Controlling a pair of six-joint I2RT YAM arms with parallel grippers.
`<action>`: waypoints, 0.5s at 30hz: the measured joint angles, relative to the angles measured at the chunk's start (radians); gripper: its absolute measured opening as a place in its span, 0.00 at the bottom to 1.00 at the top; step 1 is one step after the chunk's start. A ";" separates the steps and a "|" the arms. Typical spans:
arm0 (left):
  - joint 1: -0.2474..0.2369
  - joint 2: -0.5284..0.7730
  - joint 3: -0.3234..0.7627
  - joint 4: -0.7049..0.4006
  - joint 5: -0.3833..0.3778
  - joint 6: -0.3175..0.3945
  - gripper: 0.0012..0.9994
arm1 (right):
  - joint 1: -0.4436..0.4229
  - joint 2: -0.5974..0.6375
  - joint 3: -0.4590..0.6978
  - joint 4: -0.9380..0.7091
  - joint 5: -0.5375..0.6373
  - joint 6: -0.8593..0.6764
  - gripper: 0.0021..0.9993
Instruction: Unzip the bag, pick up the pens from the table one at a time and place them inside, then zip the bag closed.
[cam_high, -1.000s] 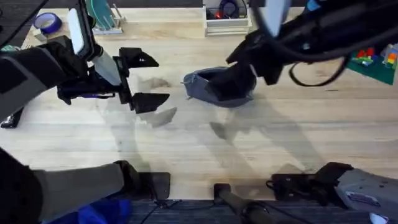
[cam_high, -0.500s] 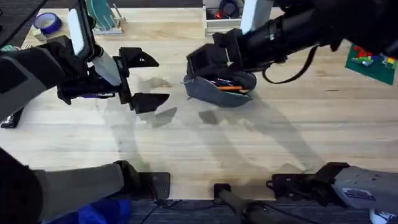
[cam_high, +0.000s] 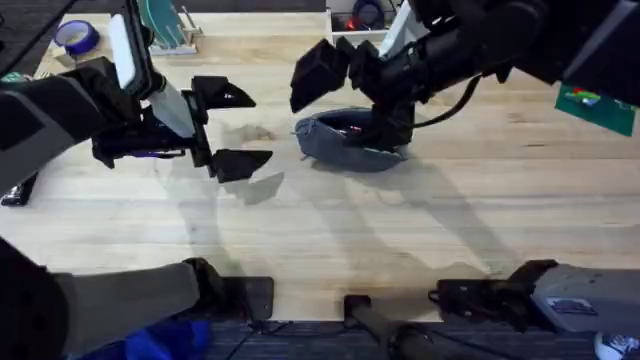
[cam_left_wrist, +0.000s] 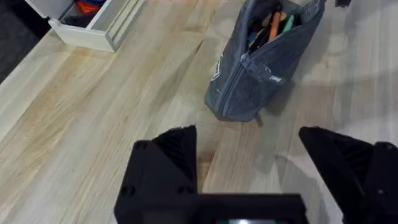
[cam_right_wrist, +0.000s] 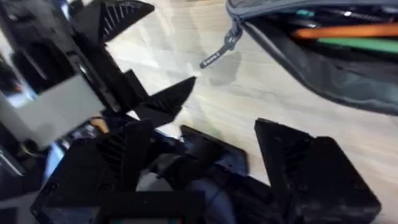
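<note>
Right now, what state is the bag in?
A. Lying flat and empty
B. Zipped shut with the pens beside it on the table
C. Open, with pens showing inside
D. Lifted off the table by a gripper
C: the bag stands on the table with its zipper open, and an orange pen shows inside among other pens.

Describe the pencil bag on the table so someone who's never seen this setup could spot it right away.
Look at the light wood table, around the middle of its far half, in front of a white tray at the back edge. There lies the bag, an oblong blue-grey fabric pouch. Its zipper is open, showing an orange pen and green ones inside.
</note>
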 joint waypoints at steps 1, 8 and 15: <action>0.000 0.000 0.000 0.000 0.000 0.000 0.99 | 0.003 0.001 0.000 0.010 0.000 0.031 1.00; 0.000 0.000 0.000 0.000 0.000 0.000 0.99 | 0.050 0.037 0.000 0.081 0.000 0.150 1.00; 0.000 0.000 0.000 0.000 0.000 0.000 0.99 | 0.065 0.115 0.000 0.094 0.001 0.190 1.00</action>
